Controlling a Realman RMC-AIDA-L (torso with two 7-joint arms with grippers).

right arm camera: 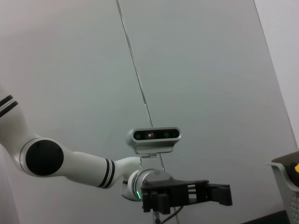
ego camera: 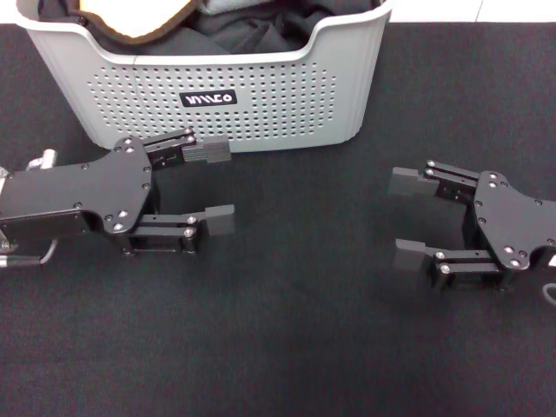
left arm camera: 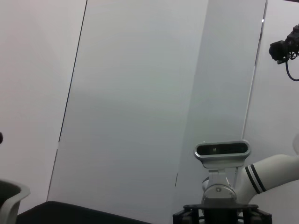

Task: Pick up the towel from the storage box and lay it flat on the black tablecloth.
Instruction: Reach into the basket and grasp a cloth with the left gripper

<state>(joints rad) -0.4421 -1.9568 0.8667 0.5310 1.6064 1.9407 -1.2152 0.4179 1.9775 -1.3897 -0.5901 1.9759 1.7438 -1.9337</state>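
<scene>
The storage box stands at the far edge of the black tablecloth, its logo label facing me. The towel lies bunched in the box's far left part, showing its yellow-orange face with a black border. My left gripper is open and empty, held high over the tablecloth just in front of the box's left half. My right gripper is open and empty, high over the tablecloth to the right of the box's front. A corner of the box shows in the right wrist view.
Plain black garments and a grey one fill the rest of the box. The left wrist view shows the other arm's camera and a white wall; the right wrist view shows the left arm's camera and gripper.
</scene>
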